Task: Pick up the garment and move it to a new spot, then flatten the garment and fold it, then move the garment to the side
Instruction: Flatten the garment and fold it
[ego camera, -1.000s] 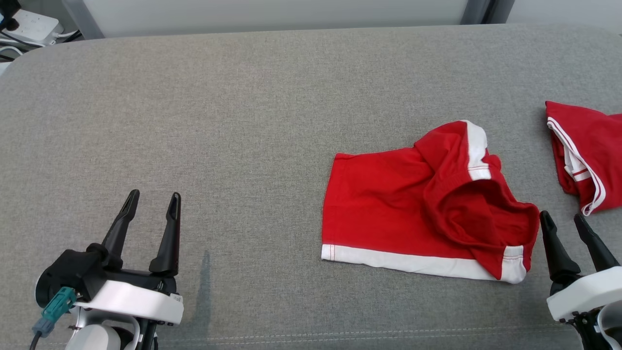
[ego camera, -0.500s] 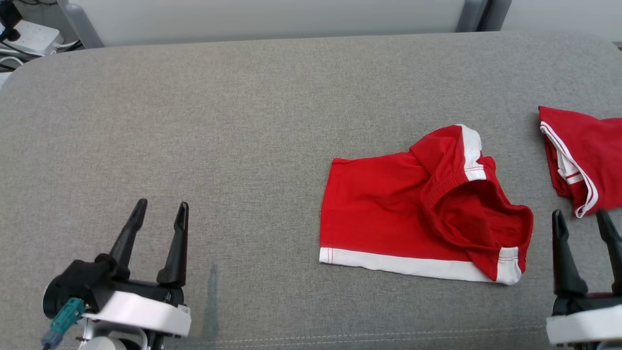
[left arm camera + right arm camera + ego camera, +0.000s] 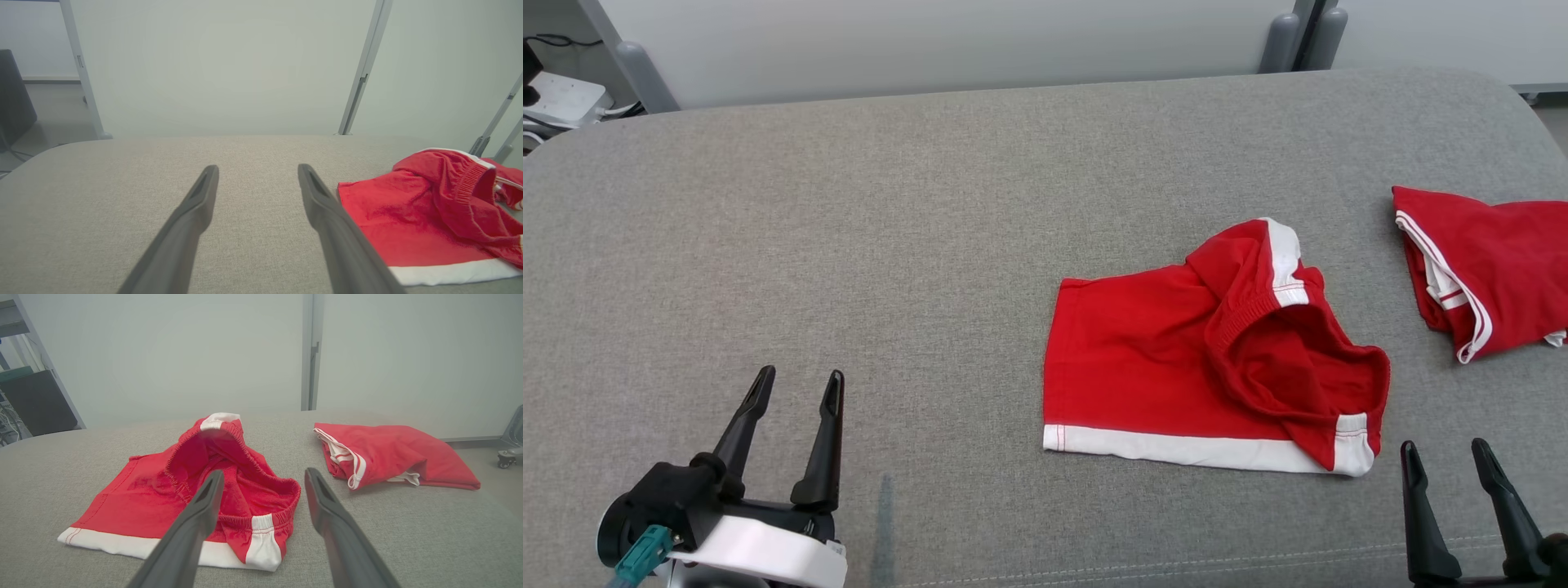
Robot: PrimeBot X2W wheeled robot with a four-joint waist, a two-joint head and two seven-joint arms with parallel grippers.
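The red garment (image 3: 1168, 367) lies rumpled, waistband gaping, right of centre on the grey desk (image 3: 849, 204). The left gripper (image 3: 800, 374) and right gripper (image 3: 1442, 445) hover empty, fingers apart (the right, nearer, seems poised for pickup).

Lab (partition panels (image 3: 947, 45), power strip (image 3: 560, 98))

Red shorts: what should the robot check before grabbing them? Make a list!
1. Left gripper open, holding nothing: ok.
2. Right gripper open, holding nothing: ok.
3. Red shorts lying flat: not ok, the waistband side is bunched up.
4. Shorts apart from the second red garment: ok.
5. Grey desk has room left of the shorts: ok.
6. Anything hidden under the shorts: cannot tell.
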